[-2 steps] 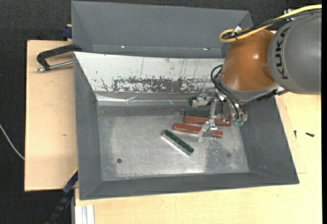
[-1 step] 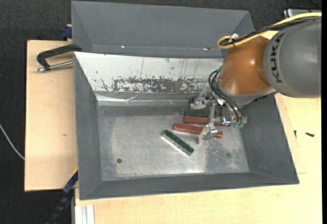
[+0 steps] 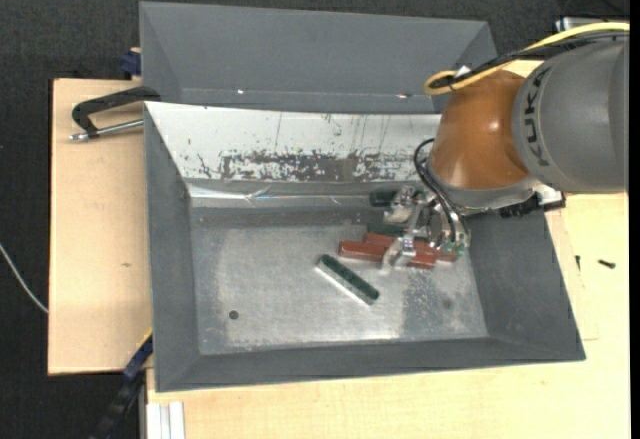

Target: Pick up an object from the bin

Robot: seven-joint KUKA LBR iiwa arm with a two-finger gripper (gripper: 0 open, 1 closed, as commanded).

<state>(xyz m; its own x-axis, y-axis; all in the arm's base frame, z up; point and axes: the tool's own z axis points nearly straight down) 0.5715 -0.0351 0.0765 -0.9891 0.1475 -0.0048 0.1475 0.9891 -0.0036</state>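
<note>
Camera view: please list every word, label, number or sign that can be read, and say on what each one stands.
"KUK": dark letters running sideways on the grey arm link; whatever follows is cut off.
No readable text on the bin, the red pieces or the dark green bar.

Gripper (image 3: 415,239) set over the right half of the bin (image 3: 300,332), left block (image 3: 360,249) laid just beside it, right block (image 3: 424,258) tucked under its right side, bar (image 3: 348,279) laid nearer and leftward, speck (image 3: 233,316) seen well apart, near left.
</note>
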